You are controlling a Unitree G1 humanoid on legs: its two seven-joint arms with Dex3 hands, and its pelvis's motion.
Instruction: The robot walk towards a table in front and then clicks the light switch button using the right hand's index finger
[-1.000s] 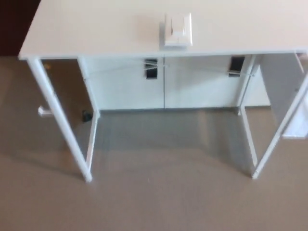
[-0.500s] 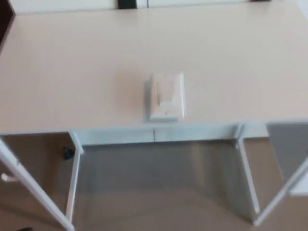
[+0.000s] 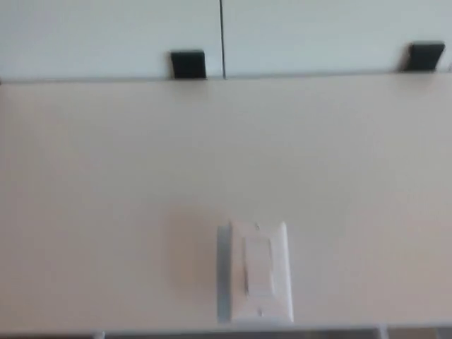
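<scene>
A white light switch (image 3: 256, 271) in its white plate lies flat on the cream tabletop (image 3: 141, 198), close to the table's near edge and a little right of the picture's middle. Its rocker stands upright in the plate. Neither of my hands nor any part of my arms shows in the head view.
Behind the table's far edge stands a white panelled wall (image 3: 318, 32) with a vertical seam. Two black brackets (image 3: 188, 64) (image 3: 426, 56) sit where the wall meets the tabletop. The table's near edge runs along the bottom of the picture.
The whole picture has shifted: the camera has come closer and tilted up, so the table legs and floor have dropped out of view and the switch sits lower and larger.
</scene>
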